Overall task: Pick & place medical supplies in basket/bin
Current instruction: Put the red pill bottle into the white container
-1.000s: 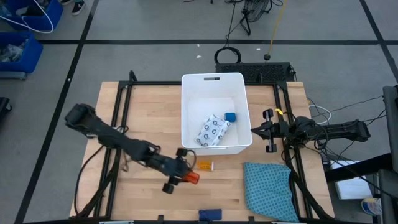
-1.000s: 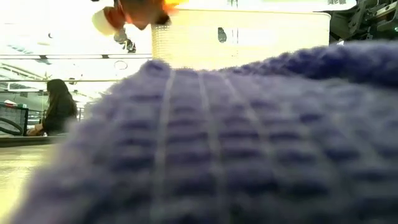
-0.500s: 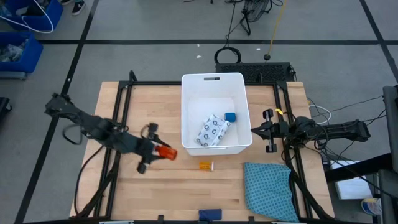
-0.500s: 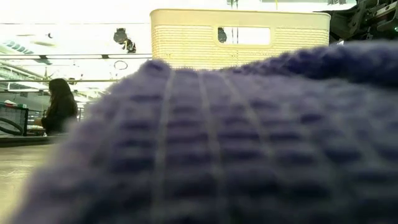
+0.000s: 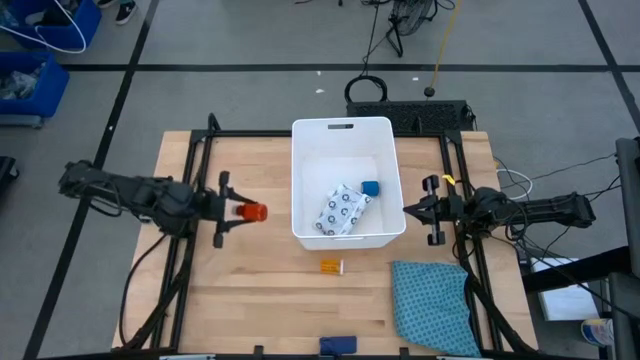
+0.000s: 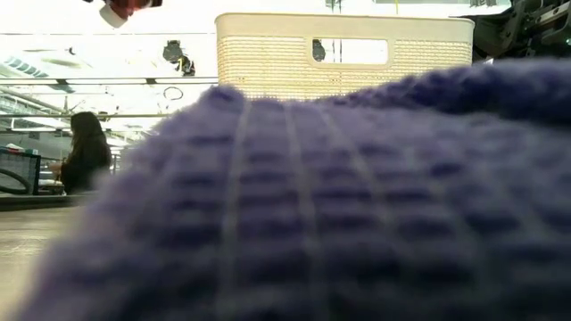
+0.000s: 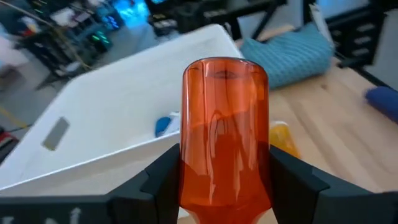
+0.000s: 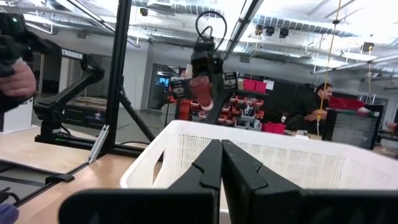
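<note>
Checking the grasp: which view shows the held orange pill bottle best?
Left wrist view: the orange pill bottle stands large in mid-frame, clamped between the left gripper fingers. High view shows it small, left of the bin. Low view catches only its edge. Right wrist view shows it far off.

You face a blurred purple knitted cloth (image 6: 339, 205) filling the foreground; behind it stands a cream perforated plastic basket (image 6: 268, 62), handle slot toward you.

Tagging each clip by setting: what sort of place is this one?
Likely a robotics lab or workshop. A wooden table on a dark metal frame stands on grey floor marked with dark lines, parts shelving and exposed ceiling ducts lie behind, and a person sits at a distant bench.
</note>
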`<state>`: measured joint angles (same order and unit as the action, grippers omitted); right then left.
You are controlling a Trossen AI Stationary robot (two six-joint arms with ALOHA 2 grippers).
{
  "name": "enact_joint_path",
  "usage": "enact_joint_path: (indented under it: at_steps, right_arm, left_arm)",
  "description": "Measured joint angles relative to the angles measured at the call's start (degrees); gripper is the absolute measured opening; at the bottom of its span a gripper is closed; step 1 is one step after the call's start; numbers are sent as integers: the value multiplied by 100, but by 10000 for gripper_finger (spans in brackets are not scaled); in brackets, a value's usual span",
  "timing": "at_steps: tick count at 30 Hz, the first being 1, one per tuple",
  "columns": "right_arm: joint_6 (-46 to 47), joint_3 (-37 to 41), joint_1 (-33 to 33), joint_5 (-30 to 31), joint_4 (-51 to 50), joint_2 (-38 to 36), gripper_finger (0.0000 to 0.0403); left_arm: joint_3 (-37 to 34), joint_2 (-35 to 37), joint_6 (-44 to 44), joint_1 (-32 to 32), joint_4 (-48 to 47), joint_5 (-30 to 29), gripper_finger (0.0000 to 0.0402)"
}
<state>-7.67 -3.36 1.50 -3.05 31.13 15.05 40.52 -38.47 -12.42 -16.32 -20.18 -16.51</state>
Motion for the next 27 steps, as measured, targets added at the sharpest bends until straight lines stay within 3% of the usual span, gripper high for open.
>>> enact_joint_path:
  at_steps: [6,14,17,21,27]
  right_arm:
    - [79,1,0,2,-54,2,0]
    - [-10,2,-2,2,-10,2,0]
    - [-24,2,-2,2,-10,1,0]
    - [-58,0,-2,8,-7,2,0]
    - [-105,1,-1,24,42,0,0]
  left_arm:
    - [-604,441,-136,435,850,-32,208]
    - [-643,433,-168,1022,1316,-53,191]
    - [-643,327,-123,1293,2148,-192,199]
    - [-441,-71,-386,1761,3071,114,196]
    - [654,-1389,-248,2586,3008,685,195]
